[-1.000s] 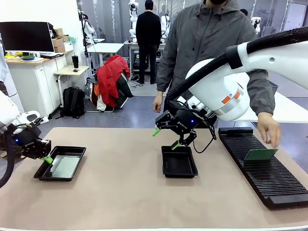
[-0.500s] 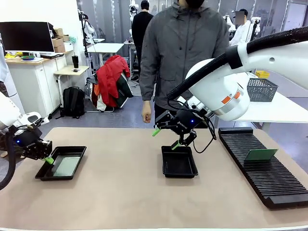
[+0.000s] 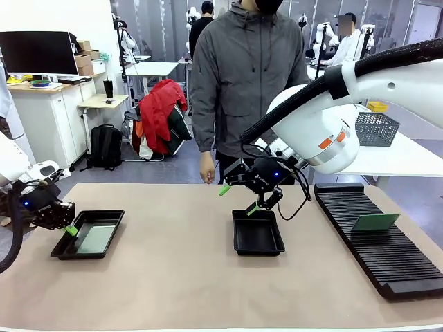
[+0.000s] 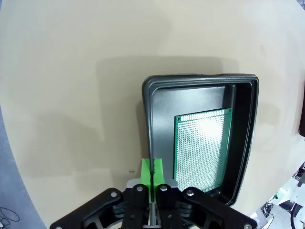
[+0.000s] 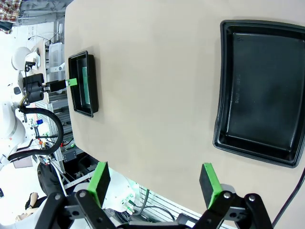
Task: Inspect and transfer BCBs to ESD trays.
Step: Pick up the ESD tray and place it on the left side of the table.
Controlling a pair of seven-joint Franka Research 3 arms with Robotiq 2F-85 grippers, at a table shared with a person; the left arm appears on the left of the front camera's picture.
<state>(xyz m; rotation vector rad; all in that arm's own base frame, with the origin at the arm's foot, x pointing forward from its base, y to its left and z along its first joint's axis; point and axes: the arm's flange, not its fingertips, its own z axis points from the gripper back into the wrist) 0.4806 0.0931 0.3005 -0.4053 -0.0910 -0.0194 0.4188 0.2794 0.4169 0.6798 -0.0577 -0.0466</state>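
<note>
Fingers of the left gripper [image 4: 152, 171] are closed on a tray's rim, one pad on each side of it. They pinch the left side wall of the shallow black plastic tray at the left of the table [image 4: 148, 119]. One thin green rectangular circuit board [image 4: 200, 149] lies flat on that tray's floor, set toward one long wall with bare floor beside it. In my judgement the board has been delivered here and the gripper has no further hold to keep.

The right gripper [image 3: 239, 198] has its green-padded fingers spread wide and empty. It is poised over the far edge of the second identical black tray at mid-table [image 3: 257, 250], which holds no board. That wide opening suits a board's edge, so you should read it as readiness rather than fault.

A second green circuit board [image 3: 374, 222] stands tilted in the long black ribbed rack at the right [image 3: 391, 259], well apart from both grippers. It appears to be next for transfer.

The person in the grey jacket [image 3: 242, 76] stands at the far side, hand [image 3: 207, 176] hanging clear of the tan table top [image 3: 173, 283].
</note>
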